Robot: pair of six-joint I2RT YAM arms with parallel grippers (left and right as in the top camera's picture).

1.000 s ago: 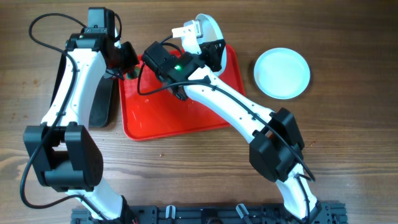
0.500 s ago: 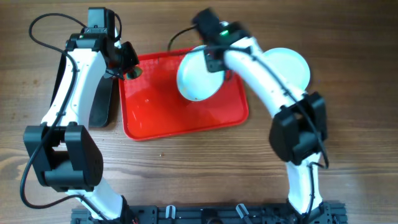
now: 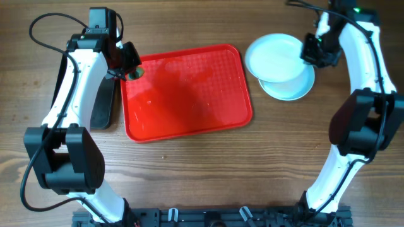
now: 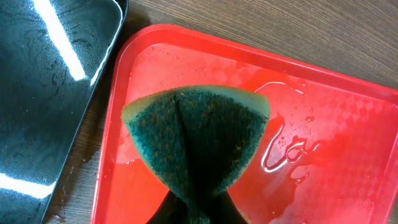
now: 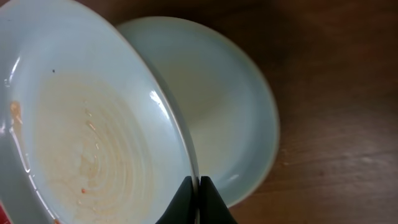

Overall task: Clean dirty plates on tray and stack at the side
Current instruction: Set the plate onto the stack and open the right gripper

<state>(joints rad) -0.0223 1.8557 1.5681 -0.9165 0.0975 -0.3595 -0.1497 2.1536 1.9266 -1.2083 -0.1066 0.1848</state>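
My right gripper (image 3: 310, 52) is shut on the rim of a white plate (image 3: 273, 58) and holds it above another white plate (image 3: 291, 87) lying on the table right of the red tray (image 3: 189, 101). In the right wrist view the held plate (image 5: 81, 130) shows faint orange-brown streaks, its rim pinched in the jaws (image 5: 198, 186), with the lower plate (image 5: 230, 106) behind it. My left gripper (image 3: 130, 70) is shut on a green sponge (image 4: 196, 140) over the tray's wet far left corner (image 4: 323, 143). No plate lies on the tray.
A black glossy tray (image 3: 104, 104) lies left of the red tray, also in the left wrist view (image 4: 43, 87). Water pools on the red tray (image 4: 286, 152). The table is brown wood.
My right arm has carried the plate from over the red tray rightward to above the plate on the table. The left arm has not moved.
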